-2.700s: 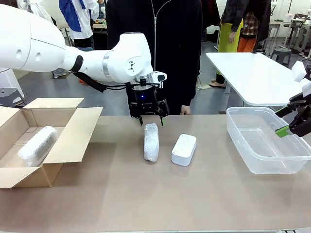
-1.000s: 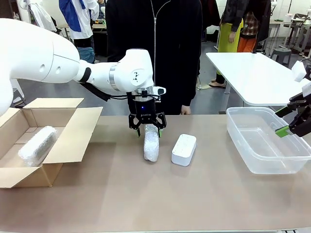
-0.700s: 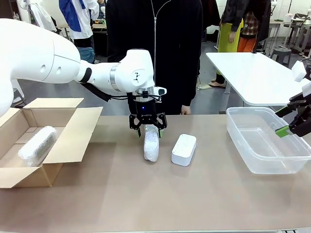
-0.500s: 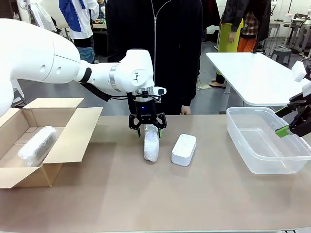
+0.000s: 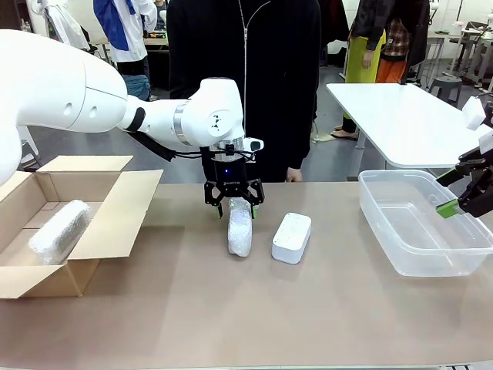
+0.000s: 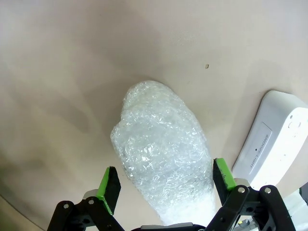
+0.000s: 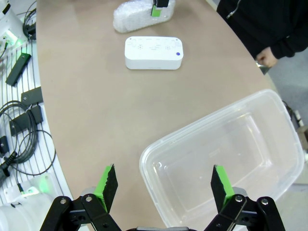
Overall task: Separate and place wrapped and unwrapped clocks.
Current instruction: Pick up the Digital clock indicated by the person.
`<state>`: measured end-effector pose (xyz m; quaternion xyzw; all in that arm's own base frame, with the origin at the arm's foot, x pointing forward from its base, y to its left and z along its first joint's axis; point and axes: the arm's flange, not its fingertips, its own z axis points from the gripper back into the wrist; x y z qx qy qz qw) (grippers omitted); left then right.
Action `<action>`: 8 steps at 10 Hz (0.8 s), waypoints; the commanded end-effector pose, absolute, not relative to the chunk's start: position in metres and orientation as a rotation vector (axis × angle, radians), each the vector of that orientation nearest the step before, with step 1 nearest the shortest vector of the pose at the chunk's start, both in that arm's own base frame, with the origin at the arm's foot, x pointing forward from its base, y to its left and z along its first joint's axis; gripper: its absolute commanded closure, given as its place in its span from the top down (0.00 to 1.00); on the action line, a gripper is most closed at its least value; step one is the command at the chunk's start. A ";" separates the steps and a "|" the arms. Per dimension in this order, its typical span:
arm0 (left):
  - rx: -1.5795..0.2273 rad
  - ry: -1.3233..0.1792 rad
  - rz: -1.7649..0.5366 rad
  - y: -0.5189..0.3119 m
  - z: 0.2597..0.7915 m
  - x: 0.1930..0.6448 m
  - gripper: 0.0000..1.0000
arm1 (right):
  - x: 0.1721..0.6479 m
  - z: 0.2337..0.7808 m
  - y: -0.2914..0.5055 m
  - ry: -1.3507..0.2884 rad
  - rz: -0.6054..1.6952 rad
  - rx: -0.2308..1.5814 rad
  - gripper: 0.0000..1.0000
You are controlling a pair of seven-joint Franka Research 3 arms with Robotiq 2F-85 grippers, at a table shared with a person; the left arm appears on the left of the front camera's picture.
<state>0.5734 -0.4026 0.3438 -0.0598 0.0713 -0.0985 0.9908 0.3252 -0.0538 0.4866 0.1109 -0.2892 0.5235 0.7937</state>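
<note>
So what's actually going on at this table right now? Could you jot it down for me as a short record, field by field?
Left gripper: open, jaws standing either side of the far end of the wrapped bundle, which lies on the table
Right gripper: open, hanging above the clear tub
Cardboard box: flaps open, a second wrapped bundle lying inside
Bare white clock: on the table beside the first bundle, not touching it
Person: standing at the far side
</note>
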 end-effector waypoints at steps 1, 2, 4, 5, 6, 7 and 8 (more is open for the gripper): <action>-0.109 0.127 -0.243 -0.401 0.345 0.571 0.82 | 0.327 0.484 -0.054 -0.645 1.136 0.269 1.00; -0.097 0.125 -0.255 -0.401 0.346 0.570 0.80 | 0.327 0.484 -0.054 -0.645 1.136 0.269 1.00; -0.079 0.127 -0.272 -0.403 0.347 0.567 0.61 | 0.327 0.484 -0.054 -0.645 1.136 0.269 1.00; -0.076 0.135 -0.294 -0.404 0.347 0.566 0.42 | 0.327 0.484 -0.054 -0.645 1.136 0.269 1.00; -0.071 0.134 -0.294 -0.404 0.347 0.566 0.41 | 0.327 0.484 -0.054 -0.645 1.136 0.269 1.00; -0.069 0.134 -0.296 -0.404 0.347 0.565 0.22 | 0.327 0.484 -0.054 -0.645 1.136 0.269 1.00; -0.061 0.134 -0.299 -0.404 0.348 0.565 0.21 | 0.327 0.484 -0.054 -0.645 1.136 0.269 1.00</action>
